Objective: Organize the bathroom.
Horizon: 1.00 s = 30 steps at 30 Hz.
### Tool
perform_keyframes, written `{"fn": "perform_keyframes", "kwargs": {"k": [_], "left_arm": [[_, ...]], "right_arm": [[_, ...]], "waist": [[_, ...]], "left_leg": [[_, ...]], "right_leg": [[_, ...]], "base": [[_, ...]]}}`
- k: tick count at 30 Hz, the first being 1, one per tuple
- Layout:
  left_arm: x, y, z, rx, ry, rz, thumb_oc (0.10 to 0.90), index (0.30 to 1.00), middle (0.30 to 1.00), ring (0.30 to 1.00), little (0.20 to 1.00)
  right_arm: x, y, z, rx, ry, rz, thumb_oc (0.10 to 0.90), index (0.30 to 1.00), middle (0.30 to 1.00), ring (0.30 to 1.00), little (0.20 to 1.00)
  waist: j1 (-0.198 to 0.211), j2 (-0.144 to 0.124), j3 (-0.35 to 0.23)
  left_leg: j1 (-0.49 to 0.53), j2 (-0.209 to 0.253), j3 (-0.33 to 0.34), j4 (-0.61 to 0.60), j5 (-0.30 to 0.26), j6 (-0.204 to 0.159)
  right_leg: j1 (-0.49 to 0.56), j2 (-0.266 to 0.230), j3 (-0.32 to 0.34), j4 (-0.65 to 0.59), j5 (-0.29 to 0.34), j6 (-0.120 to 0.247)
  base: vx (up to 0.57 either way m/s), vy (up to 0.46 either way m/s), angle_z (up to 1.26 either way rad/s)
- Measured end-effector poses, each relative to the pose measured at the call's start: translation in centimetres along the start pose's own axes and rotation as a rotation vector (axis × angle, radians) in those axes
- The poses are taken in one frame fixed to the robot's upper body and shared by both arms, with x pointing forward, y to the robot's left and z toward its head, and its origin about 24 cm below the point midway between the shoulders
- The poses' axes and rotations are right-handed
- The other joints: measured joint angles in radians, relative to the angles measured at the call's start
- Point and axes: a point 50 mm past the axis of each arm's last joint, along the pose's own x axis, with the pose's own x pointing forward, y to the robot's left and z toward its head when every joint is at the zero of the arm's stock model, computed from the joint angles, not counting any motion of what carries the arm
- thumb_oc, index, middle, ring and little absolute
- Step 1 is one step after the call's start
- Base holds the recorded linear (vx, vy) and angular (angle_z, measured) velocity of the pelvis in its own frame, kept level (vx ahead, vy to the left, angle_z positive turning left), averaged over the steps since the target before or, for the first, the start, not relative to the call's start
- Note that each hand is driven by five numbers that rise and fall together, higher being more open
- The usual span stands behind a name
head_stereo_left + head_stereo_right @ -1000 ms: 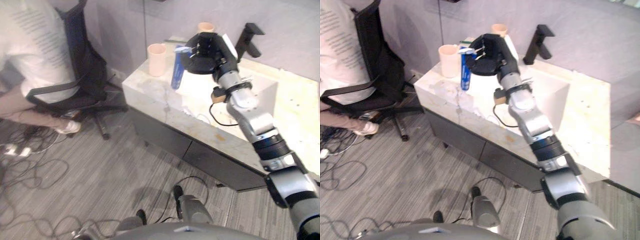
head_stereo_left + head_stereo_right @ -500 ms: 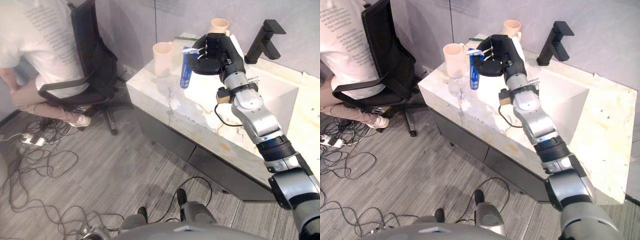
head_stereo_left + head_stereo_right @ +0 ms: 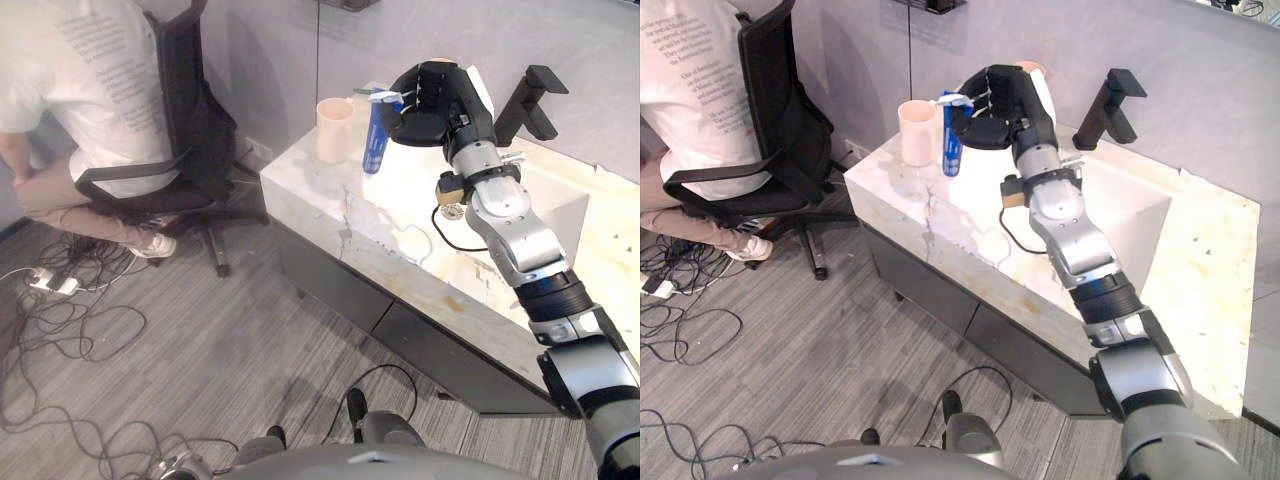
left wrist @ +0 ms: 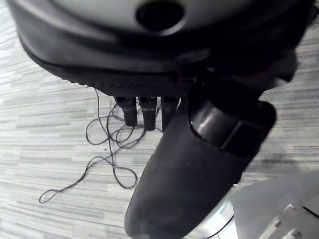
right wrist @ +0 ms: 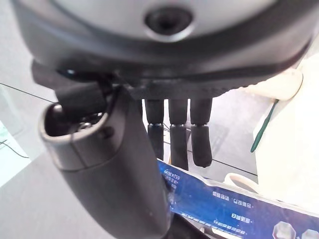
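Note:
My right hand (image 3: pixel 437 95) is shut on the top of a blue toothpaste tube (image 3: pixel 377 137), which it holds upright over the back left part of the marble counter (image 3: pixel 330 205). The tube's lower end is close to the counter; I cannot tell whether it touches. A pink cup (image 3: pixel 334 129) stands just left of the tube. In the right wrist view the tube (image 5: pixel 227 205) lies between thumb and fingers (image 5: pixel 178 134), and a second cup (image 5: pixel 281 112) with a green toothbrush (image 5: pixel 261 125) shows beyond. My left hand (image 4: pixel 192 172) hangs low over the floor, fingers relaxed.
A black faucet (image 3: pixel 531 92) stands behind the white sink basin (image 3: pixel 545 205), right of my hand. A person (image 3: pixel 75 95) sits in a black office chair (image 3: pixel 190 120) left of the counter. Cables (image 3: pixel 70 340) lie across the grey floor.
The camera has shifted. My right hand keeps hold of the tube and has moved a little toward the back, now covering the rear cup in the left eye view.

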Motion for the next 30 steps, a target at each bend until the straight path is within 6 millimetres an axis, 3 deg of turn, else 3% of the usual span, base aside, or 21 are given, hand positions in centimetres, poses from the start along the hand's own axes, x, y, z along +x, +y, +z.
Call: {"fn": "perform_keyframes", "kwargs": {"k": [13, 21, 27, 28, 29, 30], "left_arm": [[0.0, -0.3, -0.5, 0.014, 0.002, 0.001, 0.800, 0.900, 0.900, 0.900, 0.900], [0.1, -0.4, -0.6, 0.040, -0.021, 0.012, 0.800, 0.900, 0.900, 0.900, 0.900], [-0.1, -0.2, 0.5, 0.105, -0.071, 0.000, 0.800, 0.900, 0.900, 0.900, 0.900], [-0.1, 0.0, 0.9, 0.112, -0.086, 0.000, 0.800, 0.900, 0.900, 0.900, 0.900], [-0.1, 0.4, 1.2, 0.123, -0.103, 0.011, 0.800, 0.900, 0.900, 0.900, 0.900], [-0.1, 1.0, 1.9, 0.135, -0.120, 0.028, 0.800, 0.900, 0.900, 0.900, 0.900]], "right_arm": [[0.0, -2.6, 0.7, -0.033, -0.024, -0.092, 0.400, 0.300, 0.300, 0.300, 0.300], [0.0, -3.0, 0.8, -0.039, -0.022, -0.096, 0.400, 0.300, 0.300, 0.300, 0.300], [0.0, -3.2, 0.8, -0.036, -0.023, -0.106, 0.400, 0.300, 0.300, 0.300, 0.300], [-0.1, -3.4, 0.9, -0.047, -0.022, -0.108, 0.400, 0.300, 0.300, 0.300, 0.300], [-0.1, -3.6, 0.9, -0.053, -0.022, -0.112, 0.400, 0.300, 0.300, 0.300, 0.300], [0.0, -4.1, 1.1, -0.059, -0.028, -0.123, 0.400, 0.300, 0.300, 0.300, 0.300]], "waist": [[-0.010, 0.012, -0.015], [-0.015, 0.023, -0.023], [-0.020, 0.045, -0.038], [-0.022, 0.044, -0.039], [-0.025, 0.024, -0.049], [-0.031, 0.006, -0.044]], "left_leg": [[0.025, -0.001, -0.003, -0.036, 0.016, 0.000], [0.028, 0.001, 0.005, -0.039, 0.016, 0.000], [-0.006, 0.000, -0.031, -0.007, 0.021, -0.001], [-0.026, -0.005, -0.045, 0.005, 0.036, -0.029], [-0.051, -0.019, -0.056, 0.004, 0.067, -0.079], [-0.086, -0.027, -0.057, 0.056, 0.063, -0.119]], "right_leg": [[0.016, -0.005, -0.004, -0.016, 0.001, 0.001], [0.018, -0.004, 0.000, -0.014, 0.001, 0.002], [0.009, -0.013, -0.025, 0.000, -0.003, -0.006], [-0.011, -0.018, -0.029, 0.024, -0.013, -0.022], [-0.037, -0.038, -0.030, 0.035, -0.021, -0.035], [-0.047, -0.063, -0.044, 0.025, -0.011, -0.040]], "base": [[-0.02, -0.004, 0.00], [-0.01, -0.019, -0.01], [-0.17, 0.126, 0.16], [-0.27, 0.155, 0.34], [-0.27, 0.164, 0.43], [-0.24, 0.232, 0.42]]}}
